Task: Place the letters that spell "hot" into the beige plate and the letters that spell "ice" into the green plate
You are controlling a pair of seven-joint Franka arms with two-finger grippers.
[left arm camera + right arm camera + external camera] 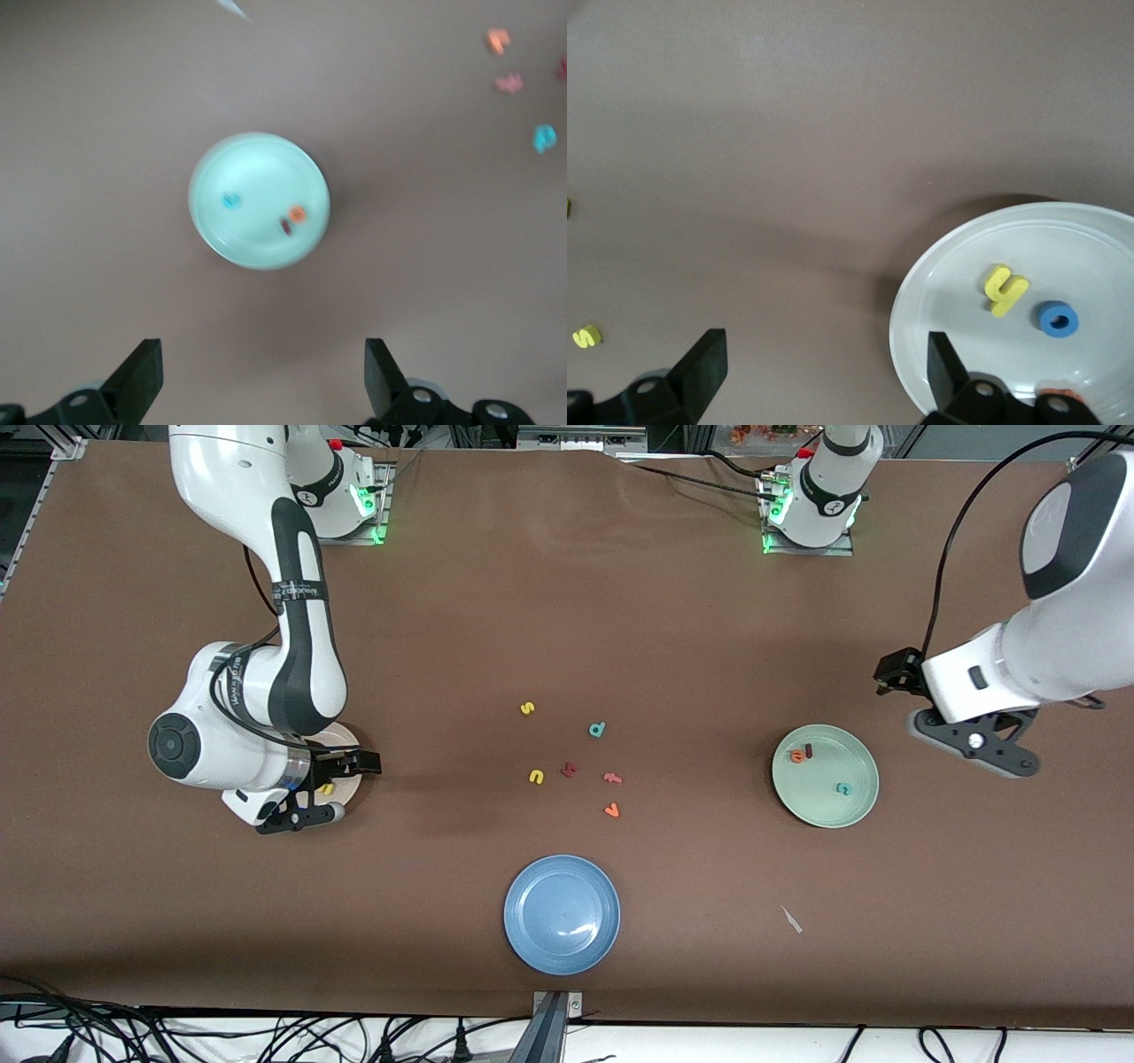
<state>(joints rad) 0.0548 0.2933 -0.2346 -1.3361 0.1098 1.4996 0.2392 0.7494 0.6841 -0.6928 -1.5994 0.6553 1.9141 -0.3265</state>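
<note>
The beige plate (343,738) (1063,252) lies at the right arm's end of the table, partly under that arm. It holds a yellow "h" (326,788) (1005,290), a blue "o" (1057,319) and an orange "t" (1063,392) that is mostly hidden by a finger. My right gripper (306,815) (822,372) hangs open and empty over the plate's rim and the bare table beside it. The green plate (828,815) (257,173) holds an orange "e" (798,756) (297,213), a dark red "i" (808,751) (287,227) and a teal "c" (842,788) (231,200). My left gripper (974,742) (261,372) is open and empty beside it.
A blue plate (562,913) sits near the front edge. Loose letters lie mid-table: yellow "s" (527,708), teal "d" (597,730), yellow "u" (536,777), a dark red letter (569,770), salmon "t" (612,779) and an orange piece (611,810). A white scrap (791,919) lies nearer the front camera than the green plate.
</note>
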